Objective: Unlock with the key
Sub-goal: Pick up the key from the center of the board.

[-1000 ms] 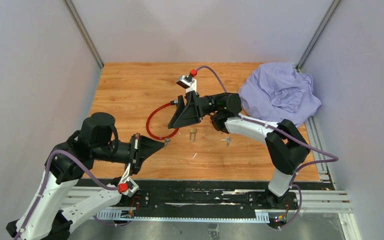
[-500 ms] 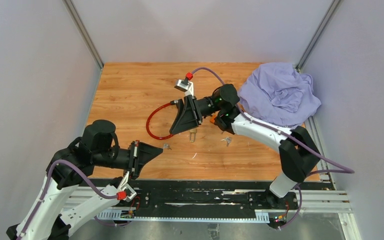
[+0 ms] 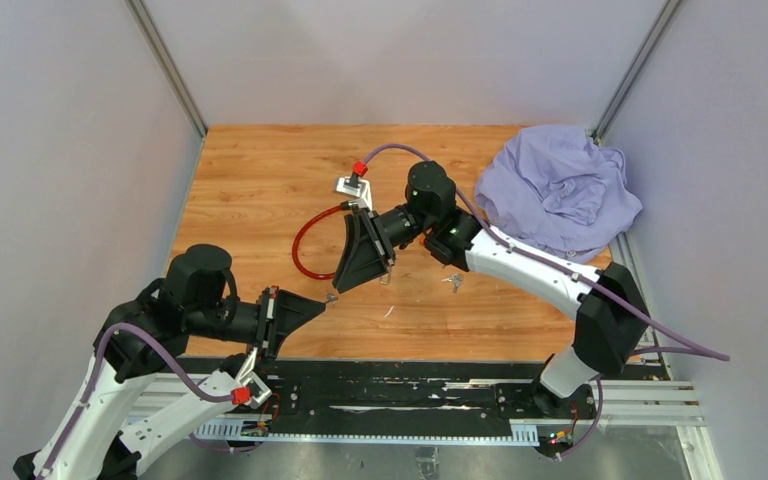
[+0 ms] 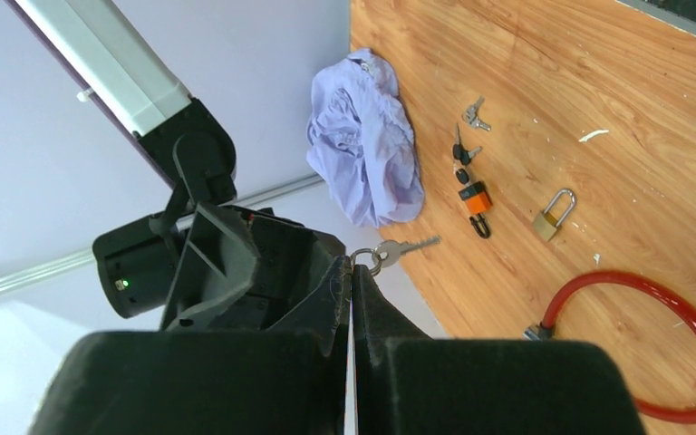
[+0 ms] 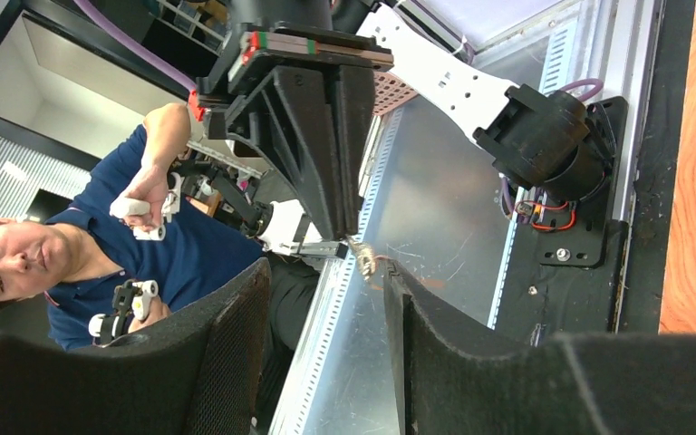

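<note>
My left gripper (image 3: 326,299) is shut on the ring of a silver key (image 4: 395,250), and the blade sticks out past the fingertips. The left wrist view shows its closed tips (image 4: 352,268). My right gripper (image 3: 343,279) is open and points sideways at the left gripper. In the right wrist view the key (image 5: 362,259) sits just off the tip of one open finger (image 5: 397,283); I cannot tell if they touch. A brass padlock (image 4: 553,216) lies on the wooden table (image 3: 250,170). In the top view it is mostly hidden behind the right gripper.
A red cable lock (image 3: 305,246) lies left of the right gripper. An orange padlock with keys (image 4: 474,196) and a loose key bunch (image 3: 452,281) lie right of centre. A purple cloth (image 3: 558,185) is heaped at the back right. Grey walls enclose the table.
The right arm has swung toward the front, bringing its open gripper down close to the left gripper's tip. The left gripper has drawn slightly back with the key.
</note>
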Available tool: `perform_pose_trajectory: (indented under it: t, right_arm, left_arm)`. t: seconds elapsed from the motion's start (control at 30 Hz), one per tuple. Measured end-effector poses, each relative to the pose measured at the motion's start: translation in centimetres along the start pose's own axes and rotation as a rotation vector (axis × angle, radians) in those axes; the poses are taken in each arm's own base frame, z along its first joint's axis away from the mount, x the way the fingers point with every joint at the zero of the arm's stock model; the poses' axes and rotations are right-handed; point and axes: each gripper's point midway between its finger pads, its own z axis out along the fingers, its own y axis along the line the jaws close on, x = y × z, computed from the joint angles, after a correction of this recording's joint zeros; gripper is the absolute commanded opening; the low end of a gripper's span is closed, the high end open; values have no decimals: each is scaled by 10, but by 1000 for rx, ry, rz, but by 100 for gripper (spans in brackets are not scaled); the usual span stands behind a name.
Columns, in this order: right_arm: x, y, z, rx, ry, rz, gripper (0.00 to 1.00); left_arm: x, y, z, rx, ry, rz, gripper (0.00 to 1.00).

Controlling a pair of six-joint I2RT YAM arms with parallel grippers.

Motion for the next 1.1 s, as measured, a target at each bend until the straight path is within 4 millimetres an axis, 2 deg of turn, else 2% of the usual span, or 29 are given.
perform_pose_trajectory:
  t: [0.33, 0.57, 0.67, 1.1]
  right_arm:
    - [0, -18, 8, -11, 18, 47, 45]
    - [-9, -6, 12, -68, 5, 34, 32]
    - [-10, -2, 14, -102, 8, 39, 31]
    - [0, -8, 19, -136, 32, 106, 31]
  left_arm:
    - [-2, 1, 0, -5, -9, 0, 0]
    - [-2, 1, 0, -6, -8, 1, 0]
    - [-1, 1, 0, -5, -8, 1, 0]
    - [-1, 2, 0, -7, -6, 3, 0]
